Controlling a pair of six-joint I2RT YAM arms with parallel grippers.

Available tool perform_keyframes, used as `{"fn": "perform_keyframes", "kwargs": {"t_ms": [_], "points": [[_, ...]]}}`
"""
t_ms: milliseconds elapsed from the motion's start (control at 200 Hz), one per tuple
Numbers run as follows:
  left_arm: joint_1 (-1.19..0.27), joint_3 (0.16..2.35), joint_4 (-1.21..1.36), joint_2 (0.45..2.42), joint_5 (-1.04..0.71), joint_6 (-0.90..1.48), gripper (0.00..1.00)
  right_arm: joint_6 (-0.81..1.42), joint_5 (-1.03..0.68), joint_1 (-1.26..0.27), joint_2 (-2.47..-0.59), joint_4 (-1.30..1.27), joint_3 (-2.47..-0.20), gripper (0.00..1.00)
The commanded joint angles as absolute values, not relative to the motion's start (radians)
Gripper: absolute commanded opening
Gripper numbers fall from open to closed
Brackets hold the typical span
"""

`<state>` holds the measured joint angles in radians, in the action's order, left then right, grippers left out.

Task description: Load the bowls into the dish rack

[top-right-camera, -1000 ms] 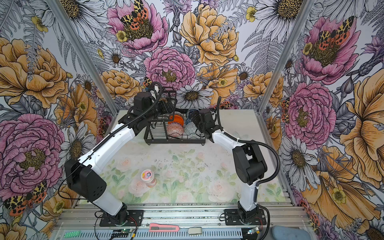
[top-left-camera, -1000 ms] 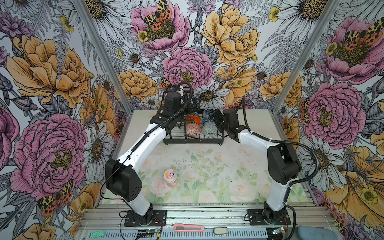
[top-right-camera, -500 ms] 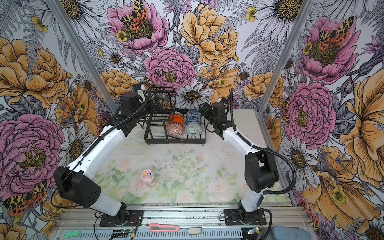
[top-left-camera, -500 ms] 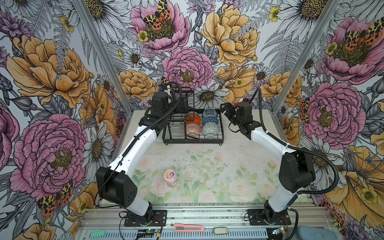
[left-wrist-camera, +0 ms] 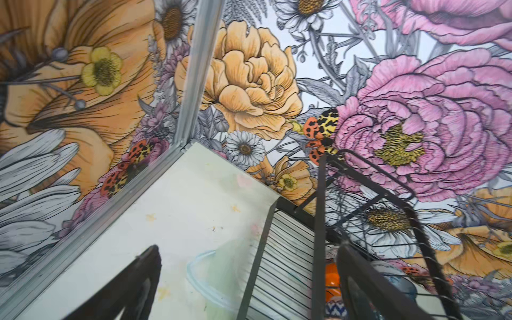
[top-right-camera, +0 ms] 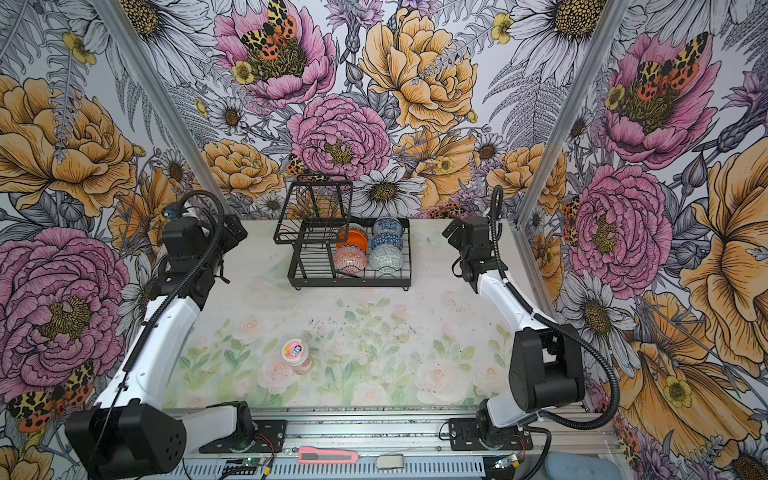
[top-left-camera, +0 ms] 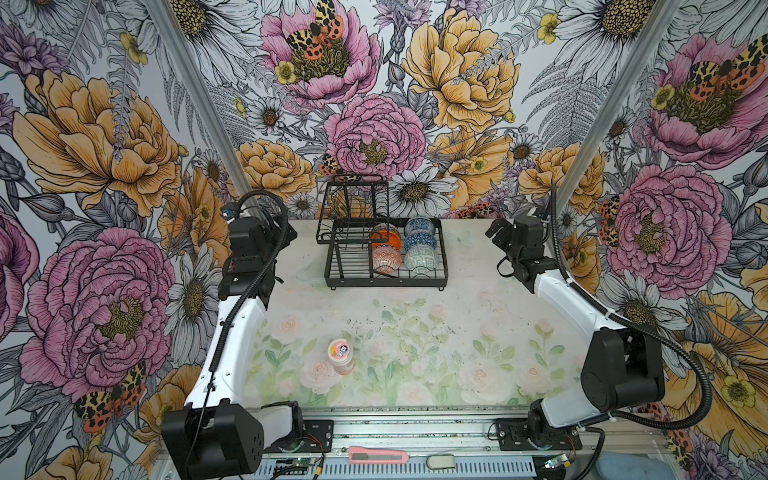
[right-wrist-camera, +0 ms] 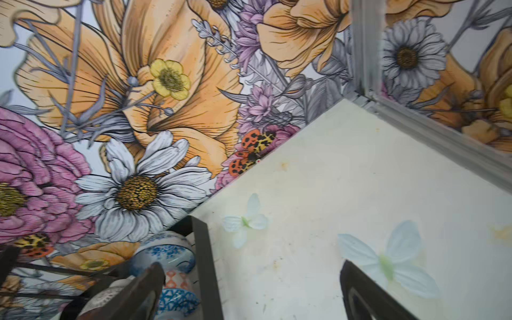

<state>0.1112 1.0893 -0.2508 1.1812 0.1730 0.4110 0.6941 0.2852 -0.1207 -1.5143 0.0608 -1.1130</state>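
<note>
Both arms (top-left-camera: 237, 345) have backed off the dish rack (top-left-camera: 386, 286), one to each side. The rack sits back-centre, with all five bowls (top-left-camera: 420, 257) standing in its right end, so loading looks done. Spread wide and empty: left gripper (left-wrist-camera: 249, 246), right gripper (right-wrist-camera: 250, 264). Floral walls (top-left-camera: 374, 137). Floral table (top-left-camera: 478, 332), otherwise just a pink-lidded jar (top-left-camera: 340, 353).

The bowls (top-left-camera: 420, 242) sit in the dish rack (top-left-camera: 386, 285) (right half), jar (top-left-camera: 340, 354) well before it.
</note>
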Motion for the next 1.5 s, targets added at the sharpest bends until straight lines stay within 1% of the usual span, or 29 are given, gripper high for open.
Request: {"fn": "perform_keyframes", "kwargs": {"t_ms": [0, 185, 375, 490, 585, 675, 761, 796, 906, 951, 1056, 1151, 1246, 1356, 1406, 1496], "points": [[0.144, 0.971, -0.149, 1.145, 0.271, 0.38, 0.99, 0.542, 0.476, -0.103, -1.469, 0.072, -1.054, 0.99], [0.157, 0.766, -0.031, 1.1, 0.39, 0.307, 0.99, 0.533, 0.664, -0.067, -1.459, 0.069, -0.965, 1.0], [0.157, 0.601, 0.088, 1.07, 0.431, 0.238, 0.99, 0.501, 0.67, -0.052, -1.459, 0.028, -0.884, 1.0], [0.157, 0.481, 0.247, 1.071, 0.433, 0.236, 0.99, 0.487, 0.637, -0.049, -1.47, -0.035, -0.839, 1.0], [0.157, 0.403, 0.372, 1.119, 0.414, 0.264, 0.99, 0.455, 0.623, -0.049, -1.496, -0.05, -0.835, 1.0], [0.15, 0.37, 0.432, 1.174, 0.381, 0.285, 0.99, 0.422, 0.61, -0.041, -1.508, -0.092, -0.821, 0.99], [0.127, 0.331, 0.55, 1.214, 0.387, 0.255, 0.99, 0.422, 0.565, -0.021, -1.507, -0.129, -0.811, 0.99], [0.126, 0.334, 0.556, 1.222, 0.379, 0.251, 0.99, 0.412, 0.562, -0.019, -1.506, -0.149, -0.805, 1.0], [0.12, 0.335, 0.673, 1.281, 0.346, 0.199, 0.99, 0.272, 0.498, -0.019, -1.495, -0.222, -0.783, 0.99], [0.12, 0.34, 0.712, 1.307, 0.324, 0.185, 0.99, 0.247, 0.495, -0.019, -1.49, -0.237, -0.773, 1.0], [0.111, 0.39, 0.661, 1.343, 0.305, 0.166, 0.99, 0.223, 0.466, -0.011, -1.463, -0.287, -0.731, 1.0], [0.092, 0.404, 0.671, 1.364, 0.276, 0.147, 0.99, 0.214, 0.418, -0.008, -1.433, -0.31, -0.696, 0.99], [0.058, 0.332, 0.874, 1.411, 0.27, 0.121, 0.99, 0.173, 0.371, -0.009, -1.408, -0.334, -0.644, 1.0], [0.017, 0.272, 1.055, 1.464, 0.263, 0.066, 0.99, 0.193, 0.39, -0.011, -1.382, -0.412, -0.543, 0.99], [0.006, 0.263, 1.079, 1.488, 0.244, 0.047, 0.99, 0.208, 0.385, -0.012, -1.361, -0.444, -0.505, 1.0], [-0.022, 0.27, 1.131, 1.544, 0.274, 0.016, 0.99, 0.223, 0.371, -0.011, -1.356, -0.479, -0.475, 1.0]]}}
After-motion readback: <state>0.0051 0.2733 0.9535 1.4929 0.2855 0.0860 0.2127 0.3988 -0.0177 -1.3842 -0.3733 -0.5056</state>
